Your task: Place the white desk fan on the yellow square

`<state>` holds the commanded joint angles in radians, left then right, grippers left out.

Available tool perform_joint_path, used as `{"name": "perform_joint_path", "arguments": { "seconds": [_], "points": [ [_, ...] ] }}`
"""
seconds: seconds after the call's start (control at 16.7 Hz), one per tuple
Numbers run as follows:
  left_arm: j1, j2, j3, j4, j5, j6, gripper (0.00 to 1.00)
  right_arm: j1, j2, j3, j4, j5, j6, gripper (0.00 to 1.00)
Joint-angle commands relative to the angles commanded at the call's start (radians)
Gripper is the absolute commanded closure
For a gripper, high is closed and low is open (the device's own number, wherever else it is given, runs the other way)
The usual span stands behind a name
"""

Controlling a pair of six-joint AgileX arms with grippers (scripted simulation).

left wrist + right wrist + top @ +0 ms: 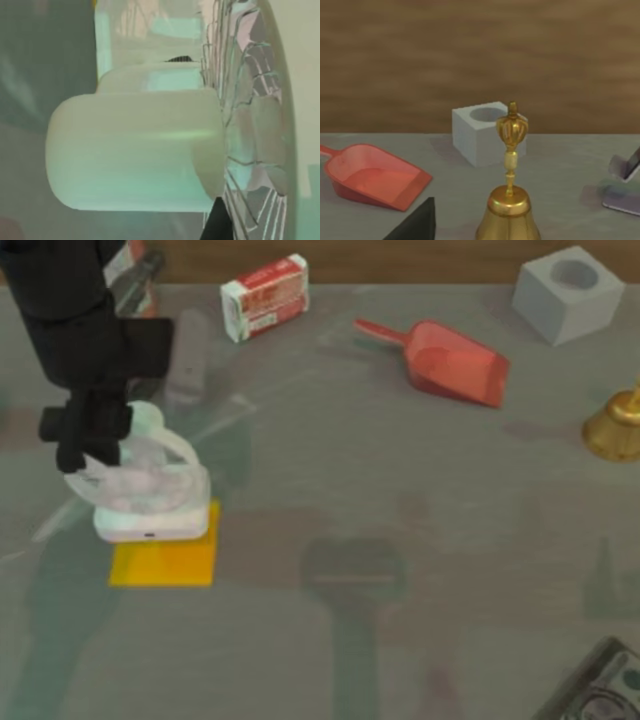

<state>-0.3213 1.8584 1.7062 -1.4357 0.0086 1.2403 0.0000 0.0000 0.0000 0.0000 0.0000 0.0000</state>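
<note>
The white desk fan point(150, 502) stands at the table's left, its base point(155, 525) overlapping the far edge of the yellow square point(165, 562). My left gripper point(88, 440) reaches down from the far left and is shut on the fan's upper part beside the ring grille. The left wrist view is filled by the fan's cylindrical motor housing point(135, 147) and grille point(255, 125), with one dark fingertip point(216, 222) against the grille. Whether the base rests on the square or hangs just above it does not show. My right gripper point(415, 225) is outside the top view, low in front of a gold bell.
A red-and-white box point(265, 297) lies at the far left. A red dustpan point(450, 362) sits at the far middle, a grey cube with a round hole point(568, 292) at the far right, the gold bell point(615, 425) on the right edge.
</note>
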Motion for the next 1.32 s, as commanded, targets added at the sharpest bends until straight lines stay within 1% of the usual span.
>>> {"name": "perform_joint_path", "arguments": {
  "seconds": [0.12,0.42,0.78,1.08,1.32],
  "points": [
    [0.015,-0.017,-0.029,0.007,0.000,0.034,1.00,0.000,0.000,0.000,0.000,0.000,0.000,0.00],
    [0.012,-0.014,-0.032,0.009,-0.001,0.035,1.00,0.000,0.000,0.000,0.000,0.000,0.000,0.00],
    [0.017,-0.010,-0.140,0.129,0.000,0.036,1.00,0.000,0.000,0.000,0.000,0.000,0.000,0.00],
    [0.017,-0.007,-0.155,0.142,0.000,0.037,1.00,0.000,0.000,0.000,0.000,0.000,0.000,0.00],
    [0.017,-0.007,-0.155,0.142,0.000,0.037,0.70,0.000,0.000,0.000,0.000,0.000,0.000,0.00]
  ]
}}
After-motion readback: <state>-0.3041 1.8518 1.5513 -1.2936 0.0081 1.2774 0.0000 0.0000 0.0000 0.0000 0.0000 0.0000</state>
